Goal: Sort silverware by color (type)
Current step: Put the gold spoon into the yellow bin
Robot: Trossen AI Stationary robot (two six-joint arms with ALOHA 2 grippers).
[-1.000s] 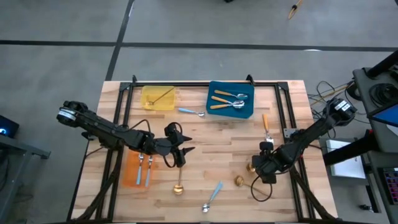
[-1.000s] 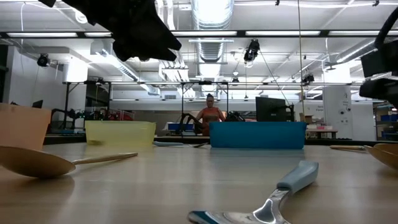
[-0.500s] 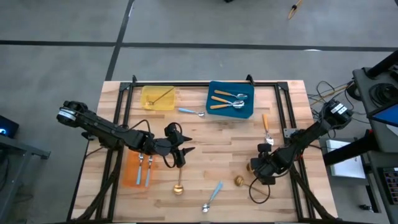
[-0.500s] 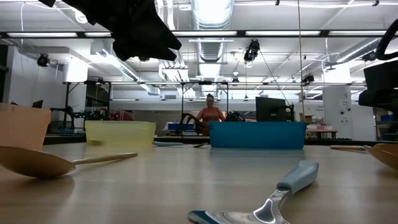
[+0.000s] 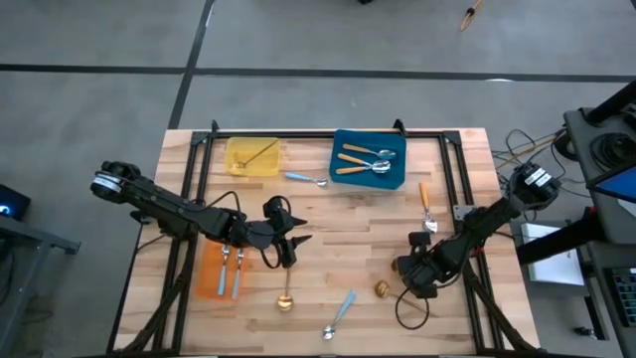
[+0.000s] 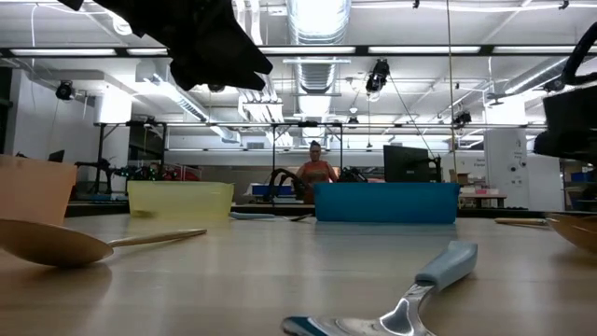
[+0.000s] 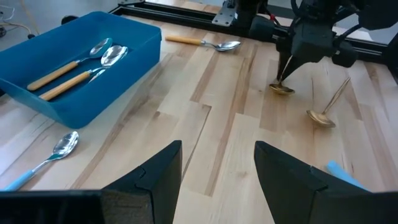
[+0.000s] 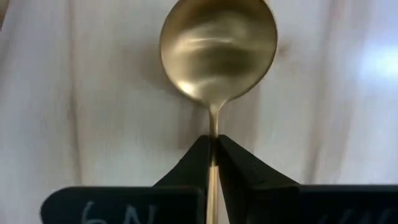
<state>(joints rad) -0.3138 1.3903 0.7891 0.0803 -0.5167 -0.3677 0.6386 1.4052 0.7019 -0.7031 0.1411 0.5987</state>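
Observation:
My right gripper [image 5: 405, 267] stands near the table's right front, shut on a gold spoon [image 8: 217, 46]. The left wrist view shows that gripper [image 7: 291, 61] and the spoon's bowl [image 7: 281, 89] too. A second gold spoon [image 7: 320, 117] lies beside it on its bowl. My left gripper [image 7: 217, 180] hangs open above the table's middle left [image 5: 286, 245], holding nothing. A third gold spoon [image 5: 285, 295], two blue-handled spoons [image 5: 340, 312] [image 5: 306, 178] and an orange-handled spoon [image 5: 424, 203] lie loose on the wood. My right gripper pinches the gold spoon's thin handle [image 8: 213, 134] between its two fingers, close behind the bowl. The fingers come from above, pointing down. The bowl [image 7: 281, 89] rests on the table, and the handle lies nearly flat between the fingers.
At the far edge a yellow tray [image 5: 238, 167] holds a gold spoon and a blue tray [image 5: 396, 177] holds orange-handled spoons. An orange tray [image 5: 209, 283] at the near left holds blue-handled spoons. A person shows in the room beyond the table [image 6: 315, 168].
My right gripper has sunk and shifted a little toward the table's near left, coming down over the gold spoon that lay bare beside it a second ago. My left arm has kept still.

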